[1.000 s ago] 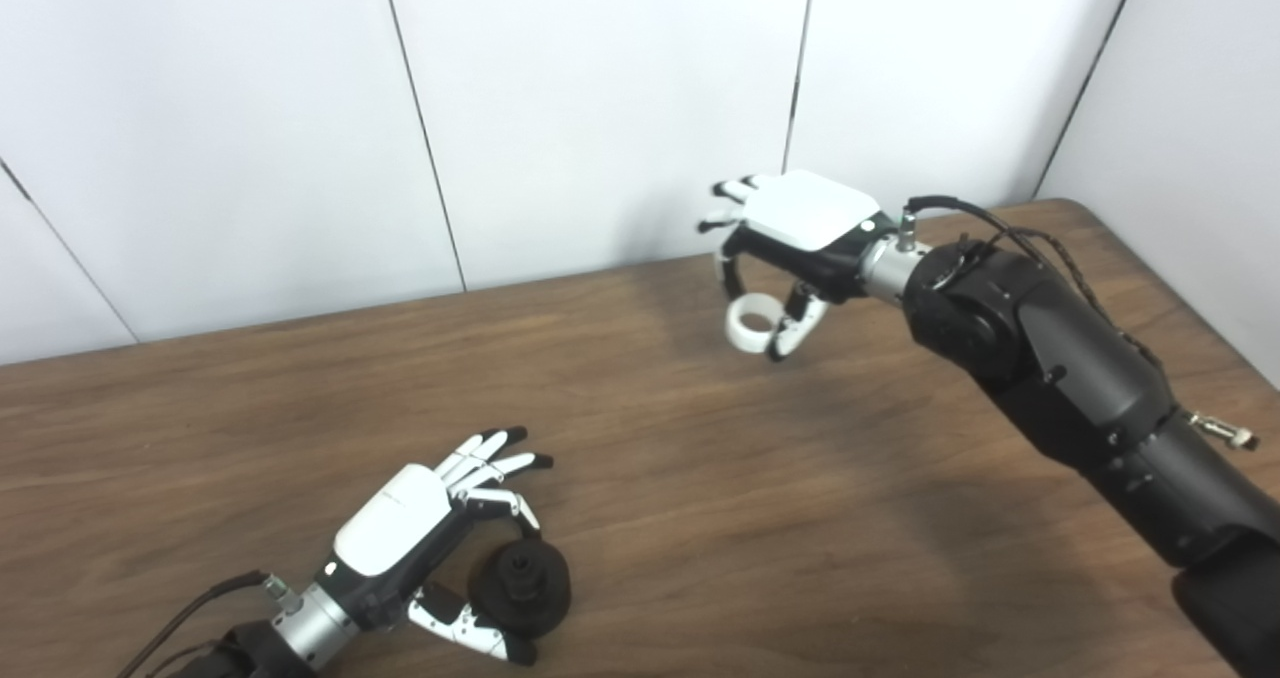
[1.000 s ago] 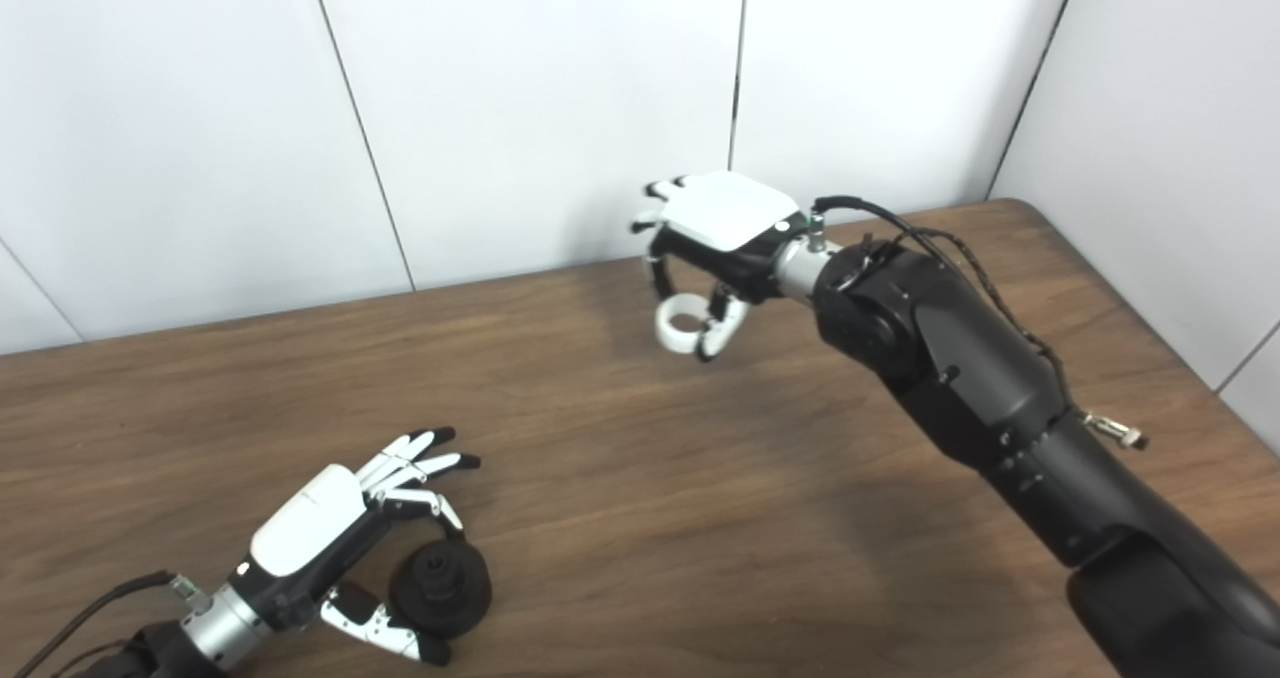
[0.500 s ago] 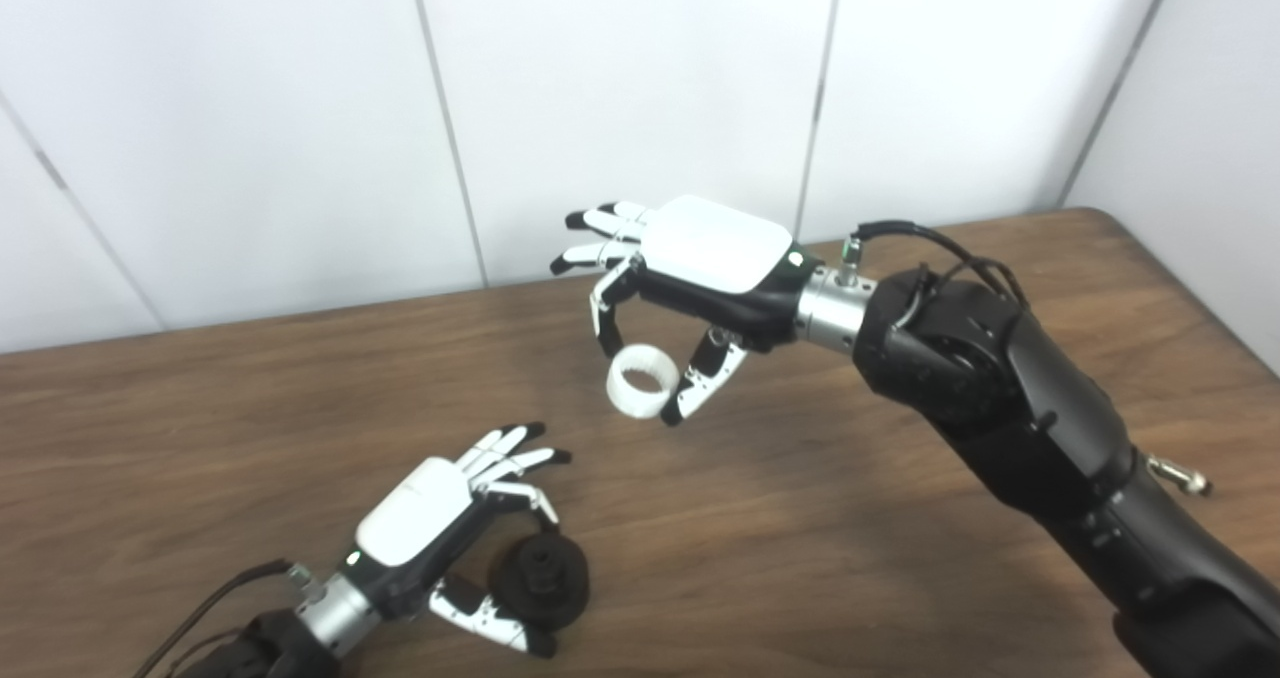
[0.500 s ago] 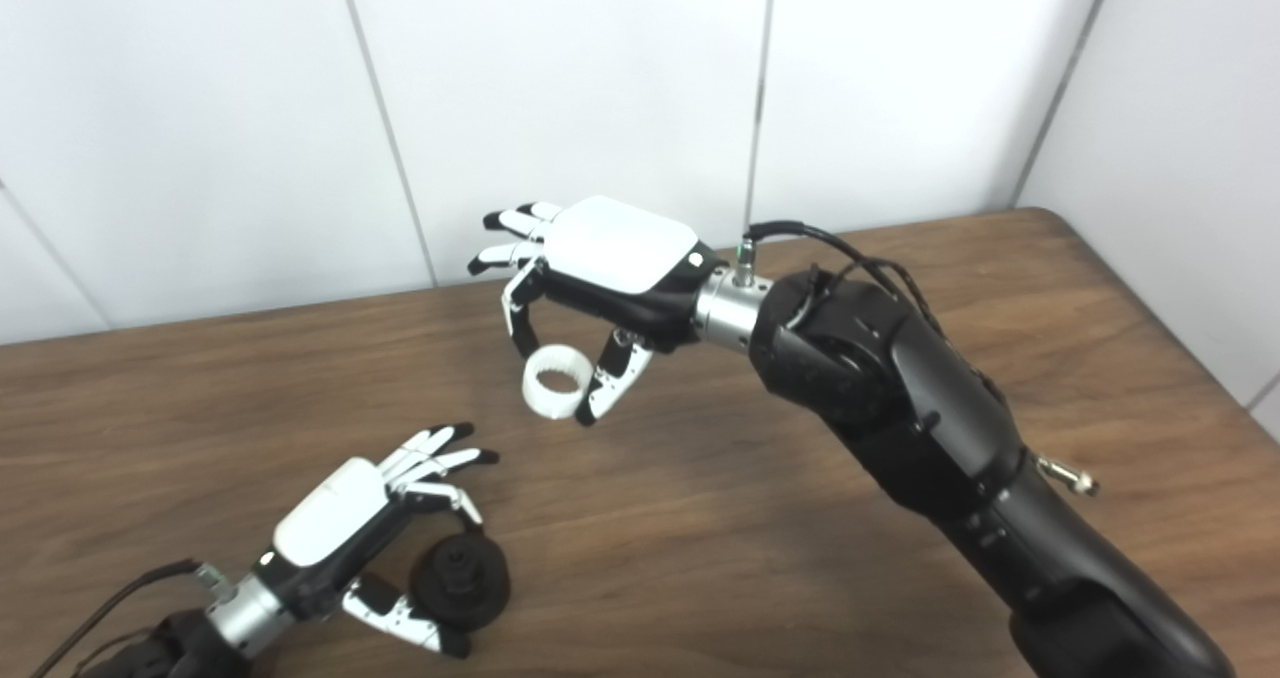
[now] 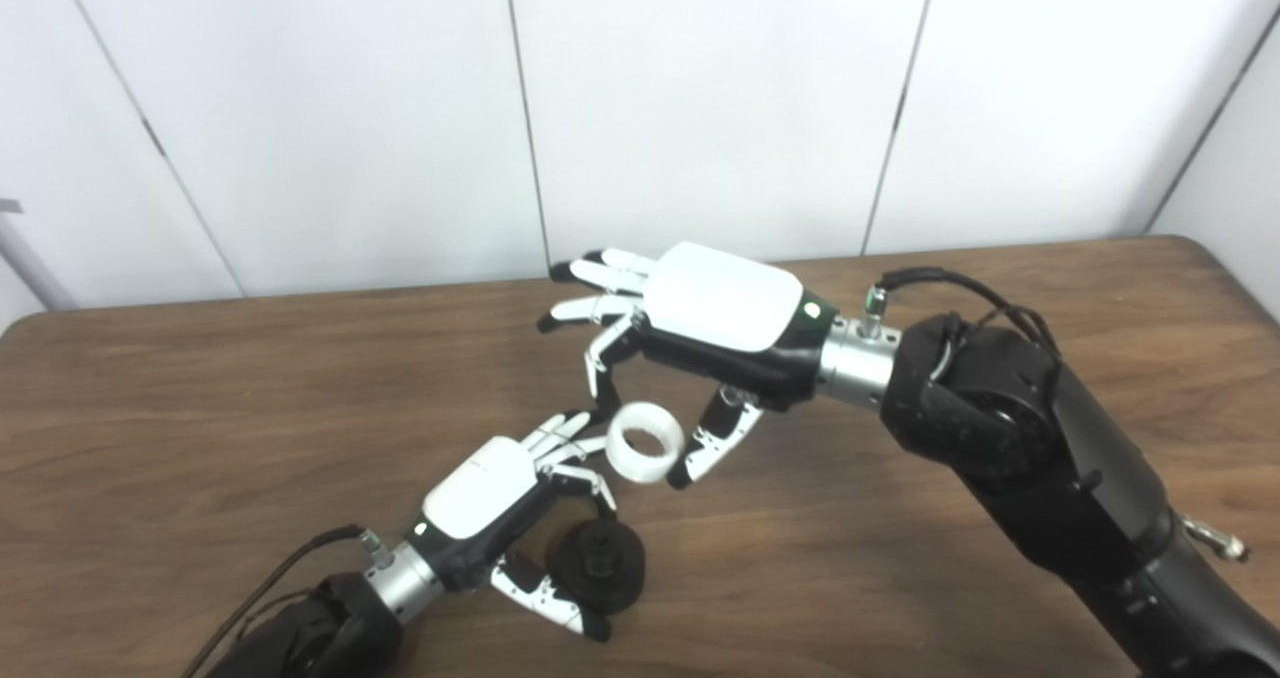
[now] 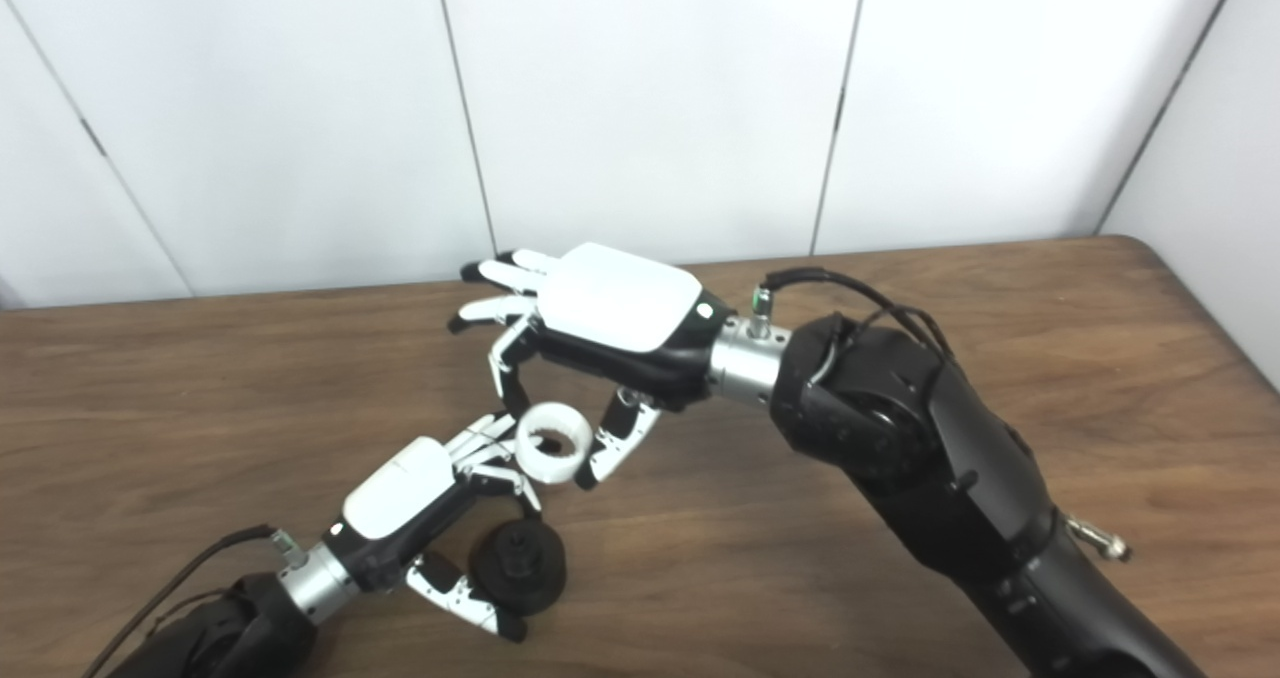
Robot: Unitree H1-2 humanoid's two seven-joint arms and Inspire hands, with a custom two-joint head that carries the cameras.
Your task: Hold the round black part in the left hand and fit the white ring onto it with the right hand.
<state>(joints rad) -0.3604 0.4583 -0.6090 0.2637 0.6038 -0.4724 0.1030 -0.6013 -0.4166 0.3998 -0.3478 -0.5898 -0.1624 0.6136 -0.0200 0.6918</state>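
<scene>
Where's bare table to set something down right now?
Bare wood shows at the table's left side and along the wall behind the right robot hand. It is crowded around the left robot hand, black part and white ring.

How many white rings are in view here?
1. The white ring is pinched in the right robot hand, above the round black part; none visible elsewhere.

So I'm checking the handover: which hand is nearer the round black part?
Left. The left hand grips the round black part; the right hand hovers above, holding the white ring.
</scene>
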